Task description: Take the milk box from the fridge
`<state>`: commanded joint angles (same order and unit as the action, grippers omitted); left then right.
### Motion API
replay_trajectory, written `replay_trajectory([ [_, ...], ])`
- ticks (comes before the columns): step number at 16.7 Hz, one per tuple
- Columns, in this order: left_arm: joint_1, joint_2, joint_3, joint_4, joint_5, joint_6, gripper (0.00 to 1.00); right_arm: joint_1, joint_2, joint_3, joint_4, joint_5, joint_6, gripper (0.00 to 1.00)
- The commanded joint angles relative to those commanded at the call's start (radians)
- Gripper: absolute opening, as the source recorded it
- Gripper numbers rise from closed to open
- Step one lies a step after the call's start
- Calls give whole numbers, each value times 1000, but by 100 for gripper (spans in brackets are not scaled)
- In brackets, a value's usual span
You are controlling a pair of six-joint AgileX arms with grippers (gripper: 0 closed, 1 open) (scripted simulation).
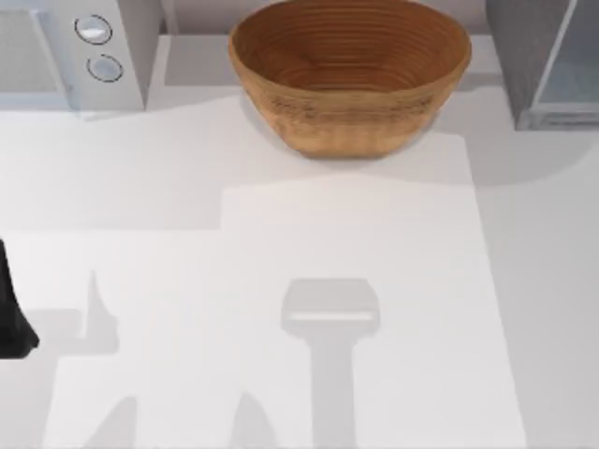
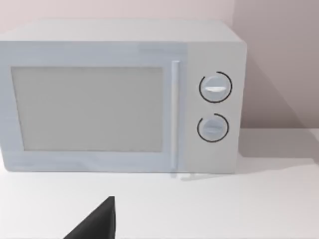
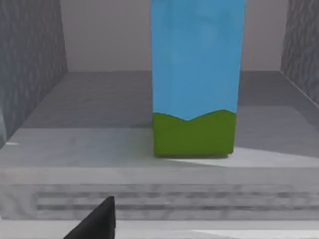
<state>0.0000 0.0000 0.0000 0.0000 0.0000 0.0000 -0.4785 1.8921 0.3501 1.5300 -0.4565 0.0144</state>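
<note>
Where fridge (image 3: 30, 99) gapes, milk box (image 3: 197, 74) unobstructed.

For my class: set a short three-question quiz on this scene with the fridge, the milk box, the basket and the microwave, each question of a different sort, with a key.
1. True or false: the milk box stands upright inside the fridge, on its floor.

2. Multiple choice: in the top view, the wicker basket sits
A. at the table's near edge
B. at the back, between the microwave and the fridge
C. on top of the microwave

3. Fill in: the band at the foot of the milk box is coloured ____.

Key: 1 true; 2 B; 3 green.
</note>
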Motion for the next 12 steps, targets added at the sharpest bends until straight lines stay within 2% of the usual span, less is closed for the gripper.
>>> replay_trajectory([
  [7,0,0,0,0,0,0,100,141,219,516,-267,151,-4,100],
  [12,0,0,0,0,0,0,100,201,277,665,-373,214,-8,100],
])
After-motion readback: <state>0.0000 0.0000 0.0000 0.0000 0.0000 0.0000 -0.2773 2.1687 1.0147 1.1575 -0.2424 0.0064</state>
